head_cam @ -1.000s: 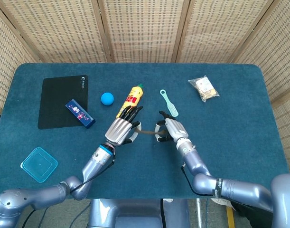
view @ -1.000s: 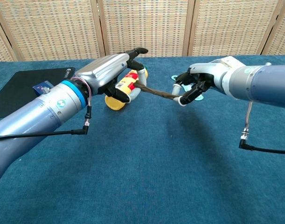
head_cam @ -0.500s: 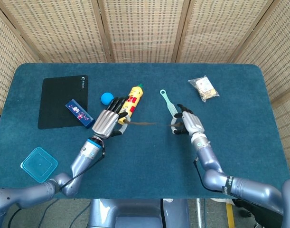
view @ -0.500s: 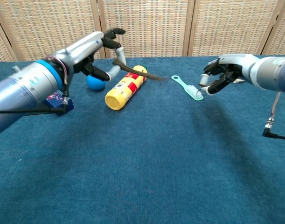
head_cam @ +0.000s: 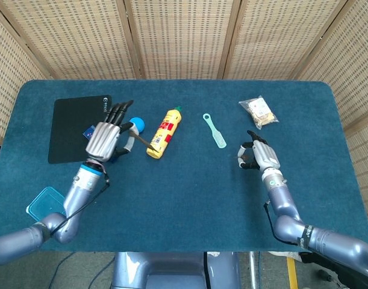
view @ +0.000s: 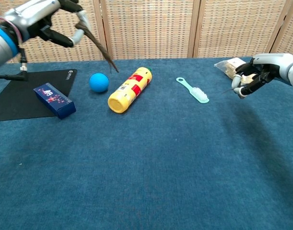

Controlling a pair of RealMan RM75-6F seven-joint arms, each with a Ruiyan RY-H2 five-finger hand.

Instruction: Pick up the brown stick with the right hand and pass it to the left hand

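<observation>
The brown stick is thin and dark. My left hand pinches one end of it, lifted above the table's left side. In the chest view the stick slants down and to the right from the left hand, its free end hanging over the spot between the blue ball and the yellow bottle. My right hand hovers over the table's right side with its fingers curled in and a small piece of the stick in them. The right hand is far from the stick.
A yellow bottle lies beside a blue ball. A green brush lies mid-table and a snack bag at the back right. A black mat, a blue box and a teal lid are at the left.
The left hand has carried the stick left and upward, away from the centre. The right hand, which kept a small piece of the stick, has pulled back to the right with fingers curled.
</observation>
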